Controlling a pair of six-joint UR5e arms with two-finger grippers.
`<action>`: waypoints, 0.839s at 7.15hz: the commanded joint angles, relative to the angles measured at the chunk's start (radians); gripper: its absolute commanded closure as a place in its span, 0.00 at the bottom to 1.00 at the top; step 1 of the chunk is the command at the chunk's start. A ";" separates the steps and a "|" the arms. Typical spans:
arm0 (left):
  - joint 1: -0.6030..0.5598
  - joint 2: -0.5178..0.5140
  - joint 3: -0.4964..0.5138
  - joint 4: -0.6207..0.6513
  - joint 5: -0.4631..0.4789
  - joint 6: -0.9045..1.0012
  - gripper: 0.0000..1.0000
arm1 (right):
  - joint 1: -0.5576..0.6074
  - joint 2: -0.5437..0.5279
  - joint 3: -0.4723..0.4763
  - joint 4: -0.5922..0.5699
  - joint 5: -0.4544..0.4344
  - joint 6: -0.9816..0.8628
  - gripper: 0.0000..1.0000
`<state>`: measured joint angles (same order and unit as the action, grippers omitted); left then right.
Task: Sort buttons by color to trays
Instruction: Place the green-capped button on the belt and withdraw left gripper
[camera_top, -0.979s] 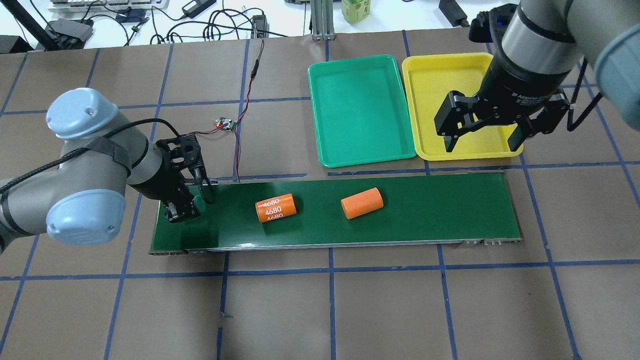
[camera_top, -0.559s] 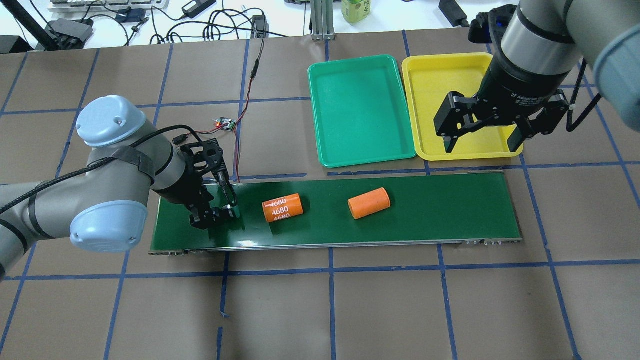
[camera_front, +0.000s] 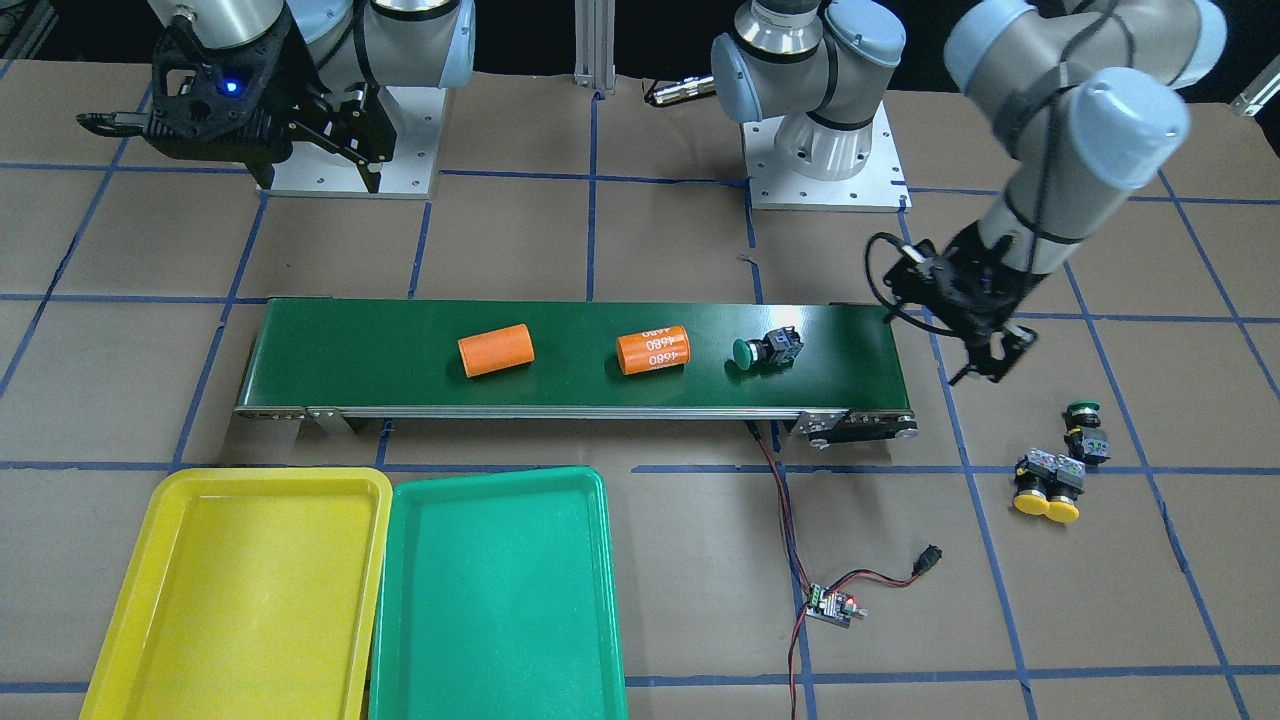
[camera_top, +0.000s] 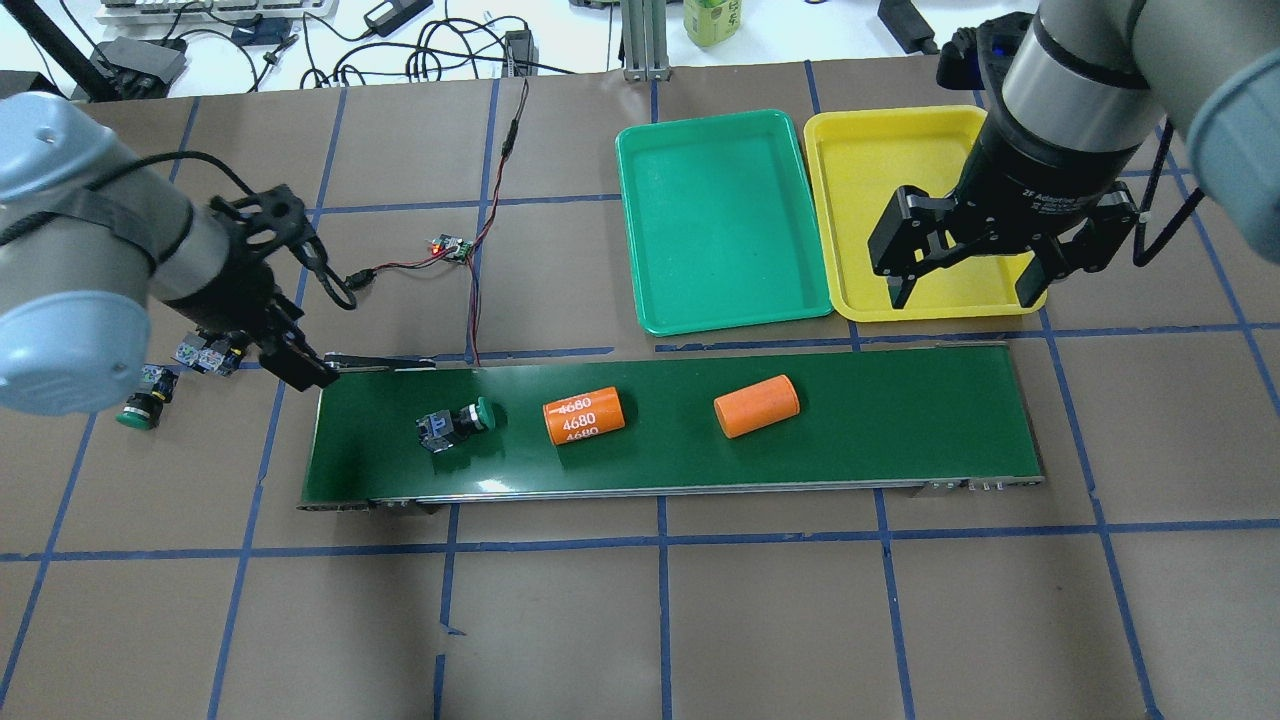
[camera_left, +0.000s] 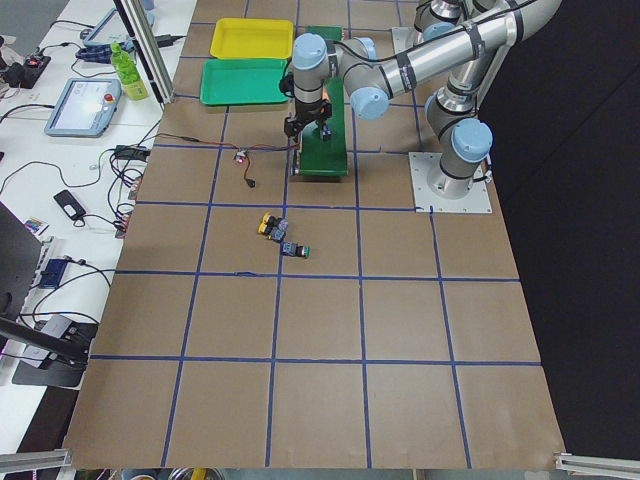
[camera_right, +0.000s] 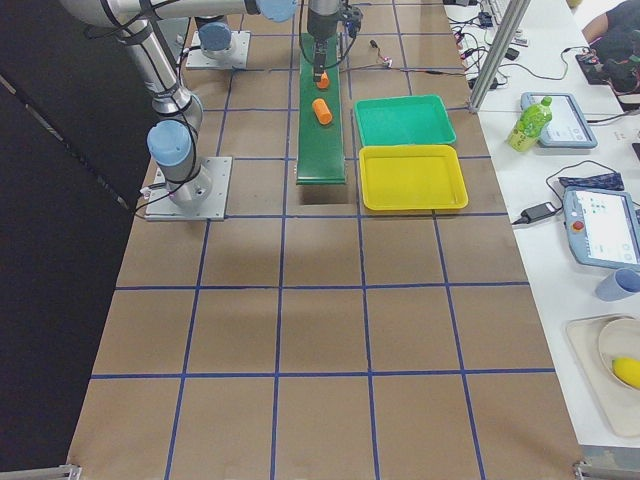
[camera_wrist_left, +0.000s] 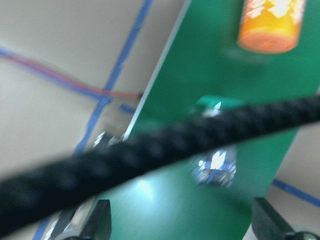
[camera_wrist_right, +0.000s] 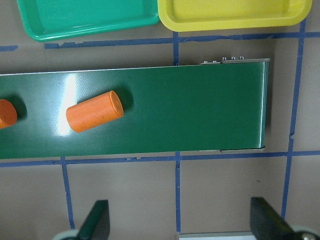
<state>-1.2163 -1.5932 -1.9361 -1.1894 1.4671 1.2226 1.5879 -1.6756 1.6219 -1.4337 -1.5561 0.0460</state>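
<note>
A green-capped button (camera_top: 460, 422) lies on its side on the belt's left end, also seen in the front view (camera_front: 765, 349). My left gripper (camera_top: 305, 365) is open and empty, just off the belt's left end, above the table. Two yellow-capped buttons (camera_front: 1045, 485) and another green button (camera_front: 1085, 425) lie on the table beyond that end. My right gripper (camera_top: 962, 290) is open and empty, held high over the belt's right part. The green tray (camera_top: 720, 220) stands beside the yellow tray. Both trays hold nothing.
Two orange cylinders lie on the dark-green conveyor belt (camera_top: 880, 420), one marked 4680 (camera_top: 584, 416), one plain (camera_top: 756, 405). A small circuit board (camera_top: 452, 247) with red and black wires lies behind the belt's left part.
My left gripper let go of the green button on the belt and pulled back left, off the belt's end. Both orange cylinders shifted right along the belt. The right arm stayed still.
</note>
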 joint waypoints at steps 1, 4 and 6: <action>0.276 -0.129 0.084 0.004 0.004 0.000 0.00 | 0.001 -0.001 0.010 0.001 0.001 0.000 0.00; 0.371 -0.334 0.123 0.250 0.085 -0.053 0.00 | 0.001 -0.006 0.021 -0.010 0.002 0.000 0.00; 0.354 -0.356 0.103 0.266 0.079 -0.233 0.00 | 0.001 -0.007 0.023 -0.011 0.001 0.002 0.00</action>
<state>-0.8513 -1.9305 -1.8283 -0.9417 1.5427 1.0799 1.5892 -1.6821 1.6436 -1.4426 -1.5550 0.0472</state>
